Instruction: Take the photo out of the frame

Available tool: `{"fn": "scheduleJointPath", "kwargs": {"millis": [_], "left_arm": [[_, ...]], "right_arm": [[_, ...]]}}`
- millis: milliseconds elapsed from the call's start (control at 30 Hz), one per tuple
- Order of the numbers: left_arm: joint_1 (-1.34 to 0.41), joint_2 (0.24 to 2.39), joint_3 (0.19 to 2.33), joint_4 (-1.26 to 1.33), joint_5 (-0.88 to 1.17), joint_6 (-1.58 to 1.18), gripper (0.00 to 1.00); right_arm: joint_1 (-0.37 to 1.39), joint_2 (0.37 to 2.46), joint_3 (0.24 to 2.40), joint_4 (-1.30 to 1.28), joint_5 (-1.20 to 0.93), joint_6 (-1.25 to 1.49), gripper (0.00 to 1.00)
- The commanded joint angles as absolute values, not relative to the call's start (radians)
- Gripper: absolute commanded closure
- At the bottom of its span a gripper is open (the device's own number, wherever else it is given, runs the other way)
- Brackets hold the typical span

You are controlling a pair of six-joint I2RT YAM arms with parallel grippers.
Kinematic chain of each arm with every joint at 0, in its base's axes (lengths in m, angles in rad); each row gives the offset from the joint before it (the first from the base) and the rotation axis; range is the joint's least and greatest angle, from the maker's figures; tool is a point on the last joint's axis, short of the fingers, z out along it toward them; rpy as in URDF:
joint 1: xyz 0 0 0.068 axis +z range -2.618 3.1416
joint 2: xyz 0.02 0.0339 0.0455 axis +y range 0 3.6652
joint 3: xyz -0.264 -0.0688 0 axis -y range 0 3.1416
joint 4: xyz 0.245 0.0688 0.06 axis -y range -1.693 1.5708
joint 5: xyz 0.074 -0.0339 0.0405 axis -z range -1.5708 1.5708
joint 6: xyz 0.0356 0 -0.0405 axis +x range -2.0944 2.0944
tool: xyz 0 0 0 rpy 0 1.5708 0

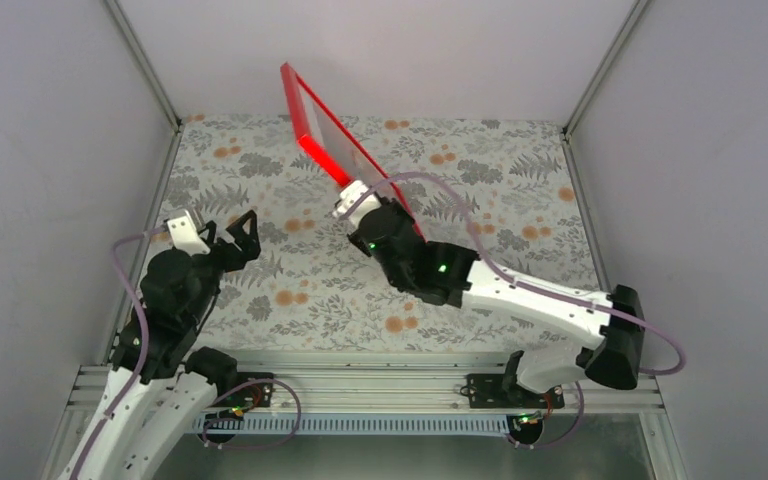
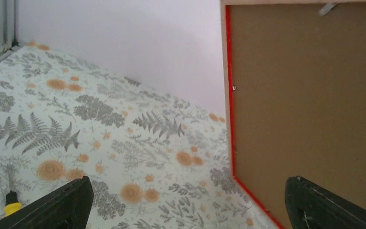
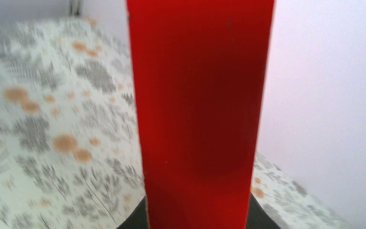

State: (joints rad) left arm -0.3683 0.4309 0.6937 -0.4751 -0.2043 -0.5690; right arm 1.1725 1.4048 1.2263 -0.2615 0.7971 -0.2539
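Observation:
The frame [image 1: 322, 140] is thin and bright red, and it stands tilted in the air over the middle of the table. My right gripper [image 1: 362, 204] is shut on its lower edge. In the right wrist view the red edge [image 3: 198, 95] fills the centre, with my gripper [image 3: 198, 217] clamped around it. The left wrist view shows its brown back board [image 2: 310, 105] with a red rim. My left gripper [image 1: 226, 238] is open and apart from the frame, to the left of it; its fingers [image 2: 66, 205] hold nothing. The photo is hidden.
A floral cloth [image 1: 290, 290] covers the table. White walls and metal posts [image 1: 150, 70] close in the back and sides. A small yellow-tipped object [image 2: 12, 208] lies on the cloth by my left finger.

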Motion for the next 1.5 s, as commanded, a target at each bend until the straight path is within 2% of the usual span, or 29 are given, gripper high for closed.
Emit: {"fn": "scheduleJointPath", "kwargs": {"millis": [0, 167, 300, 633, 933, 1167, 1467], "left_arm": [[-0.367, 0.345, 0.637, -0.38, -0.22, -0.582, 0.0], [-0.366, 0.275, 0.608, -0.377, -0.23, -0.574, 0.0], [-0.367, 0.289, 0.623, -0.393, -0.159, -0.554, 0.0], [-0.367, 0.31, 0.545, -0.331, -0.051, -0.614, 0.0], [-0.367, 0.363, 0.42, -0.257, 0.015, -0.715, 0.0], [-0.366, 0.445, 0.39, -0.268, -0.011, -0.76, 0.0], [-0.367, 0.679, 0.37, -0.227, 0.045, -0.836, 0.0]], "right_arm": [[1.118, 1.301, 1.232, 0.0, 0.674, -0.01, 0.96], [1.042, 1.211, 1.106, 0.117, 0.563, 0.176, 0.96], [0.973, 1.138, 0.964, 0.242, 0.424, 0.36, 0.96], [0.888, 1.073, 0.753, 0.479, 0.326, 0.634, 0.96], [0.849, 1.018, 0.456, 0.686, 0.406, 0.951, 0.96], [0.838, 1.035, 0.323, 0.697, 0.493, 1.166, 0.96], [0.837, 1.149, 0.235, 0.683, 0.494, 1.436, 0.96]]}}
